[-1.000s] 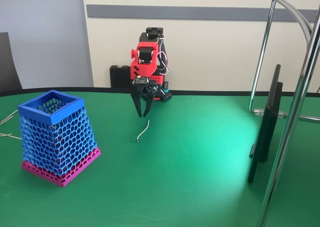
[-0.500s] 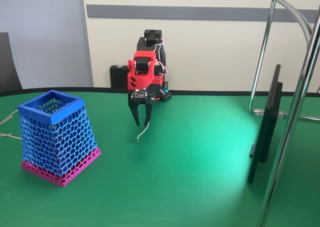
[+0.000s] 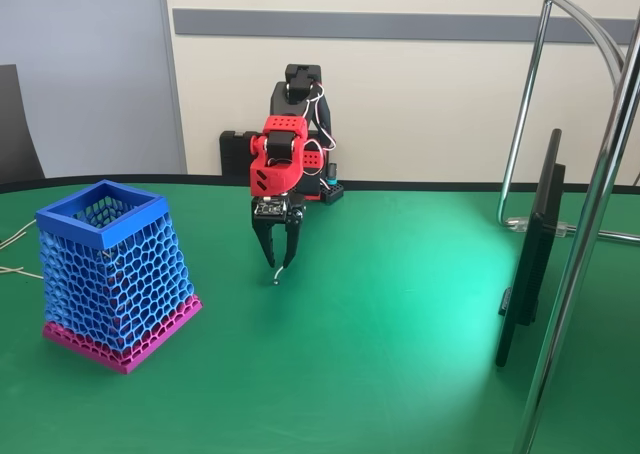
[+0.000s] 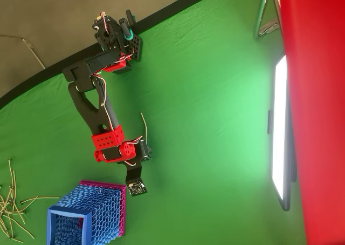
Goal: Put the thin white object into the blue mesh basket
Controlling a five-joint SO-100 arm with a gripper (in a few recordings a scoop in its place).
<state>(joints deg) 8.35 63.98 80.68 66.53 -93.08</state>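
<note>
The thin white object (image 3: 279,274) lies on the green table, a short curved strip with a dark lower end. Its length shows more fully in the overhead view (image 4: 143,126). My red and black gripper (image 3: 278,261) points straight down over the strip's near end, open, with its fingers on either side of the strip and low to the table. From above, the gripper (image 4: 143,152) covers that end. The blue mesh basket (image 3: 110,274) stands upright well to the left, with a solid blue rim and a magenta base band, apart from the gripper; overhead it is the basket (image 4: 102,210) at bottom left.
A dark flat monitor (image 3: 530,254) stands edge-on at the right beside chrome stand tubes (image 3: 590,224). Pale loose wires (image 4: 13,202) lie beyond the basket at the table's left edge. The arm's base (image 3: 300,164) sits at the table's far edge.
The arm has reached forward and down, bringing the gripper from above the table at the back to low over the strip's near end. Strip and basket have not moved.
</note>
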